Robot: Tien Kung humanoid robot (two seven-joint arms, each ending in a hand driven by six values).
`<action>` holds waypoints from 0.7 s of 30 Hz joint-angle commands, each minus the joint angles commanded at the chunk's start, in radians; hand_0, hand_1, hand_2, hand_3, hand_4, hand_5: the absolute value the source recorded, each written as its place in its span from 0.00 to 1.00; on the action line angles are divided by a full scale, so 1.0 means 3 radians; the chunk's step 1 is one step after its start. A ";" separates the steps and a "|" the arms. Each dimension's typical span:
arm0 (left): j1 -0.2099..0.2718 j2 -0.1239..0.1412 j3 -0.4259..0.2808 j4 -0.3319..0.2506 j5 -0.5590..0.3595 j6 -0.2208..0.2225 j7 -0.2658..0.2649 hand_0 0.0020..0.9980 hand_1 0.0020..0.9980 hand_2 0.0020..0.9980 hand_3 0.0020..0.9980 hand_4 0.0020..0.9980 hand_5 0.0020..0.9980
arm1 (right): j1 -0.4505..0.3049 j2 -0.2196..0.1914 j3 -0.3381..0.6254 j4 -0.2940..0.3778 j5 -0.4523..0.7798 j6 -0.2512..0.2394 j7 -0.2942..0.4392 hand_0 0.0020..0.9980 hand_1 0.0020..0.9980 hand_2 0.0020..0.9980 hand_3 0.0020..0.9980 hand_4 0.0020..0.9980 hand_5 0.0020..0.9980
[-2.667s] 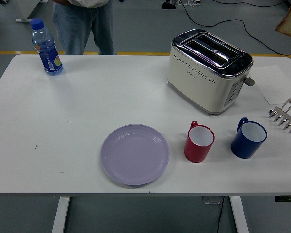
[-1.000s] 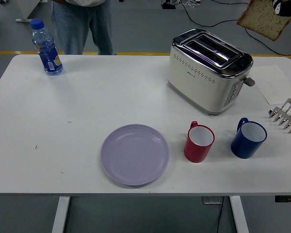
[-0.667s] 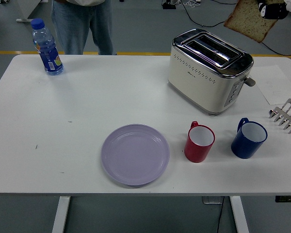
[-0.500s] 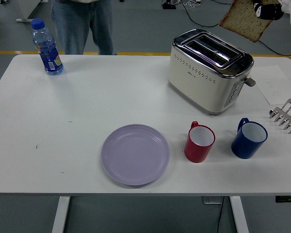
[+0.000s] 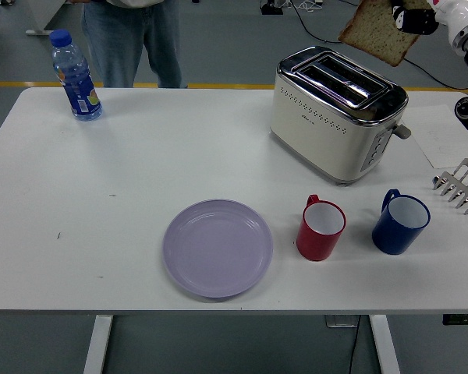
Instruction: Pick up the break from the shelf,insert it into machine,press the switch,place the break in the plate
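- While the slice of bread (image 5: 377,31) hangs in the air just above and behind the toaster (image 5: 335,113), the right hand (image 5: 415,17) has its fingers pinched on the slice's upper right corner, up by the frame's top edge.
- That corner grip looks deliberate: it leaves most of the slice hanging free below the fingers, so the lower edge can go into a slot first without the hand fouling the chrome top.
- For now the slice sits tilted, lower corner pointing down toward the toaster's far side. I'd say it needs squaring up with the slots, which run lengthwise along the top.
- Right of the toaster, at the counter (image 5: 140,171) edge, stands the metal toast rack (image 5: 460,187), empty now.
- Toaster lever (image 5: 402,131) sticks out of the right end, facing the rack, handy for the same hand once the bread is in.
- Purple plate (image 5: 218,248) waits well in front and left of the toaster, bare, ready for the last step.
- Red mug (image 5: 320,228) and blue mug (image 5: 400,223) stand just in front of the toaster; a low carry toward the plate could clip them.
- Far left of the toaster stands a water bottle (image 5: 76,76), with a person (image 5: 132,35) behind the counter's far edge, hands out of sight.
- Left arm: not showing.
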 joint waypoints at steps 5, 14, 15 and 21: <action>-0.0002 0.0000 -0.0012 0.0000 0.0019 -0.0002 0.0003 0.70 0.73 0.72 0.59 0.37 0.83 | 0.0022 0.0074 -0.0026 -0.0031 0.0016 -0.0031 -0.0019 0.30 0.34 0.45 0.49 0.41 0.00; -0.0015 0.0006 -0.0016 0.0000 0.0029 -0.0001 0.0001 0.70 0.73 0.72 0.59 0.37 0.83 | 0.0183 0.0242 -0.0135 -0.0120 0.0048 0.0044 -0.0301 0.30 0.30 0.45 0.49 0.38 0.00; -0.0015 0.0007 -0.0015 0.0000 0.0028 -0.0001 0.0000 0.70 0.73 0.72 0.59 0.37 0.83 | 0.0201 0.0256 -0.0148 -0.0136 0.0044 0.0060 -0.0331 0.30 0.30 0.45 0.49 0.38 0.00; -0.0017 0.0013 -0.0006 0.0000 0.0013 0.0002 -0.0004 0.70 0.73 0.72 0.59 0.37 0.83 | 0.0320 0.0362 -0.0231 -0.0280 0.0037 0.0161 -0.0528 0.30 0.30 0.44 0.49 0.38 0.00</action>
